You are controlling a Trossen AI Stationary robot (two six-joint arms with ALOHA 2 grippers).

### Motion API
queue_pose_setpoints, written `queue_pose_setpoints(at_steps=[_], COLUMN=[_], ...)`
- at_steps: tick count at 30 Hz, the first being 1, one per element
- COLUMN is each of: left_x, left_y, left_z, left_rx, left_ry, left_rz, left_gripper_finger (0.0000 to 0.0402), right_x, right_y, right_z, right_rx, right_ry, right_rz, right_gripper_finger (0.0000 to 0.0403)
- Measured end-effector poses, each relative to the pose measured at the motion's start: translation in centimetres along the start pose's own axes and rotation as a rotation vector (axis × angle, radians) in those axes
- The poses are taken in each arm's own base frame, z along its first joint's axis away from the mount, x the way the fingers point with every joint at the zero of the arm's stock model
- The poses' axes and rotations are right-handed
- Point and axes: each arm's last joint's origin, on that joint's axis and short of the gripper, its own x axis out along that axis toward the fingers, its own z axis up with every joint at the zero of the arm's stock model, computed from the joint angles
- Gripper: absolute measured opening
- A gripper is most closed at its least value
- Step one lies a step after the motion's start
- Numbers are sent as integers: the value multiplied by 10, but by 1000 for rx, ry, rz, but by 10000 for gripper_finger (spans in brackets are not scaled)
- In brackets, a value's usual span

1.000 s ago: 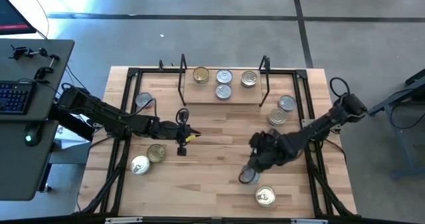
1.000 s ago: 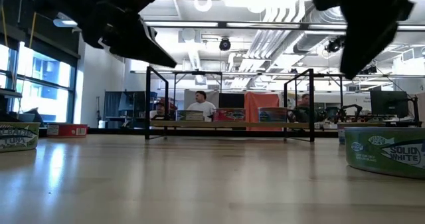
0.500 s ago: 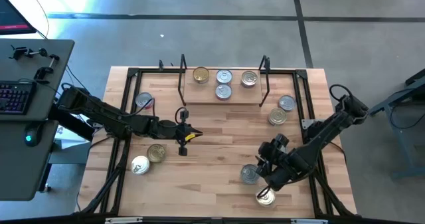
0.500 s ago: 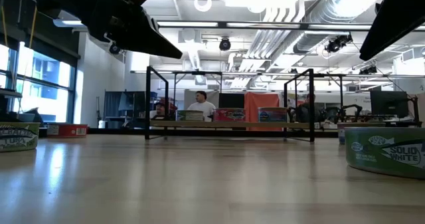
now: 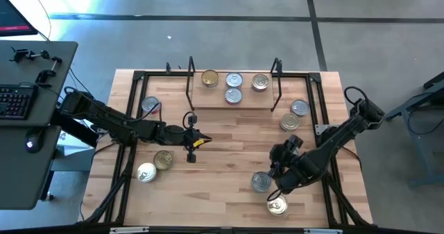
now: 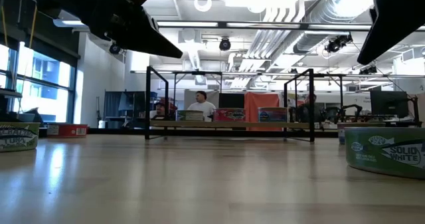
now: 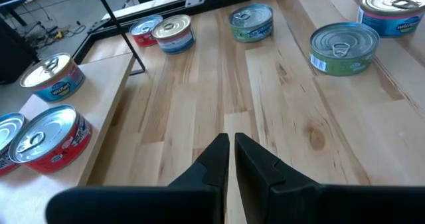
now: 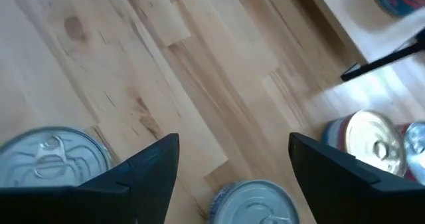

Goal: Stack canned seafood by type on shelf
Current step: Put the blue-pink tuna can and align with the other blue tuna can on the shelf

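The shelf (image 5: 255,101) stands at the table's far middle, with several tins on its board, among them a gold-lidded one (image 5: 209,78). More canned seafood sits loose on the table at both sides. My right gripper (image 5: 276,189) hangs open above the near right, between a silver-lidded tin (image 5: 261,182) and a yellowish-lidded tin (image 5: 277,205). Its wrist view shows two tins (image 8: 53,157) (image 8: 255,201) just below the fingers, which touch neither. My left gripper (image 5: 202,141) is shut and holds nothing above the table's middle left (image 7: 231,139).
Two tins (image 5: 164,159) (image 5: 146,172) sit near left and one (image 5: 150,105) left of the shelf. Two more (image 5: 289,121) (image 5: 299,107) sit right of the shelf. A black rod frame (image 5: 132,123) borders the tabletop. Bare wood lies between the arms.
My right gripper has swung from over the silver-lidded tin a little to the right, turning as it went. That tin stays where it was on the table. In the low view the gripper has drawn back up into the top right corner.
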Motion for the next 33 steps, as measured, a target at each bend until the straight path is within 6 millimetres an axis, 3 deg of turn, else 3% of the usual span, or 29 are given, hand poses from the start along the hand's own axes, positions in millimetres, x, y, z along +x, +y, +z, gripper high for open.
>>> queue_pose_setpoints(at_steps=[24, 28, 33], left_x=[0, 0, 0], left_y=[0, 0, 0], left_z=[-1, -1, -1], left_rx=[1, 2, 2], left_ry=[5, 6, 6], left_rz=[-1, -1, -1], left_gripper_finger=[19, 19, 19], right_x=[7, 3, -7], right_y=[4, 7, 4], right_z=[11, 0, -18], right_rx=[24, -49, -65], right_ry=[28, 243, 417], right_rz=[69, 168, 155], right_gripper_finger=[275, 275, 275])
